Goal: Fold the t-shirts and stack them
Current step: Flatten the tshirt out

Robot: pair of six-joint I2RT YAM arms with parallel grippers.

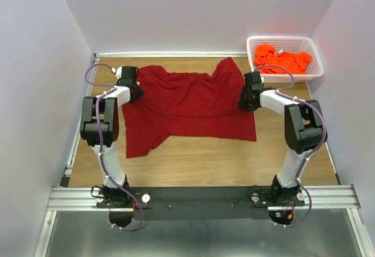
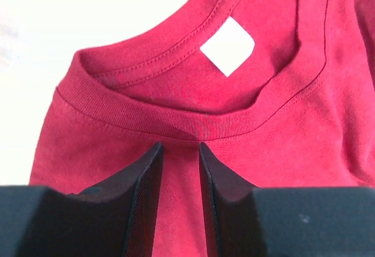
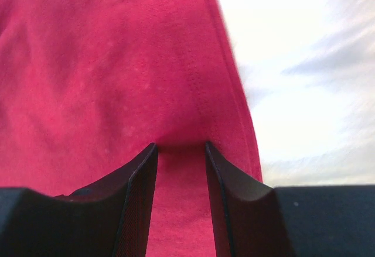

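The maroon t-shirt lies spread across the wooden table, collar to the left and hem to the right. My left gripper is at its left edge. In the left wrist view it is part open over the cloth just below the ribbed collar, near the white label. My right gripper is at the shirt's right edge. In the right wrist view it is part open over the maroon cloth beside the stitched hem. The orange t-shirts lie crumpled in the basket.
The white mesh basket stands at the back right corner. White walls close in the table on the left, back and right. Bare wood shows in front of the shirt, between it and the arm bases.
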